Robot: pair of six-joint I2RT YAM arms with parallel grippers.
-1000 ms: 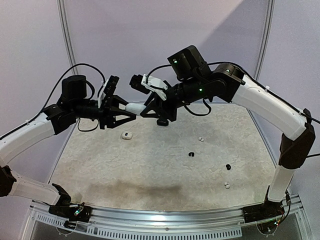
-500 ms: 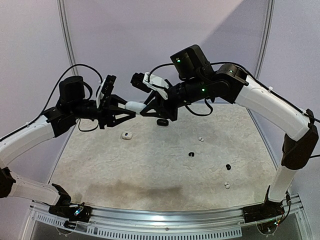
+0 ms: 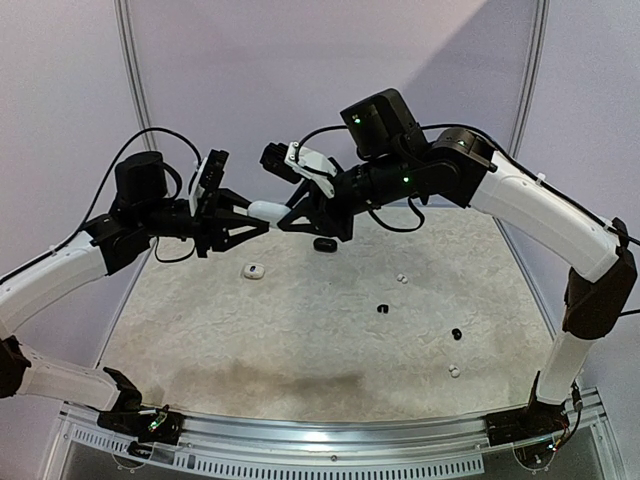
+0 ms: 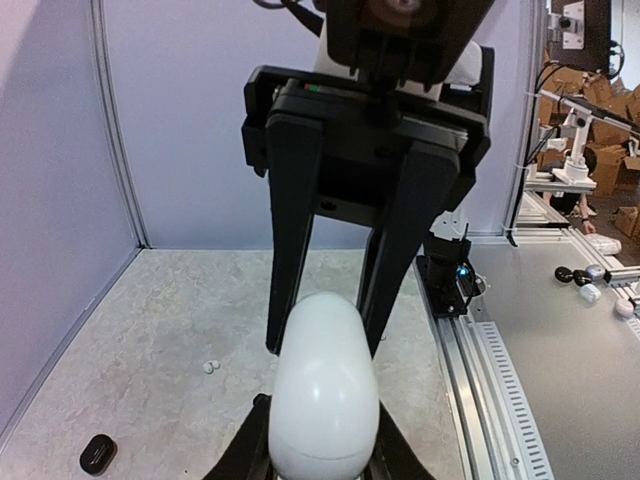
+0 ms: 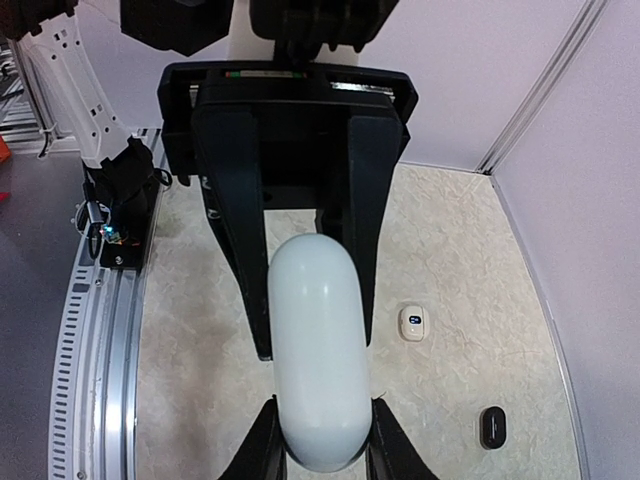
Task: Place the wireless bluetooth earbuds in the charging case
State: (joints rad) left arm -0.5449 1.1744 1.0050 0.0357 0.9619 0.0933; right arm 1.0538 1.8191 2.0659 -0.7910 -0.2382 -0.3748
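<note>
A white oval charging case [image 3: 265,211] hangs in mid-air between both arms. My left gripper [image 3: 254,222] is shut on its left end, and my right gripper [image 3: 289,216] is shut on its right end. In the left wrist view the case [image 4: 325,390] sits between my own fingers [image 4: 248,455], with the right gripper's fingers [image 4: 290,250] flanking its far end. The right wrist view shows the same case [image 5: 318,350]. On the table lie white earbuds [image 3: 401,279], two black earbuds [image 3: 382,308] [image 3: 456,334] and another white earbud [image 3: 454,371].
A small white case with a lit display [image 3: 253,270] [image 5: 413,322] and a black oval case [image 3: 323,243] [image 5: 492,427] [image 4: 97,453] lie on the mat under the grippers. A metal rail [image 3: 330,435] runs along the near edge. Walls enclose the back.
Both grippers and the white case have hardly moved. The things on the table have not moved.
</note>
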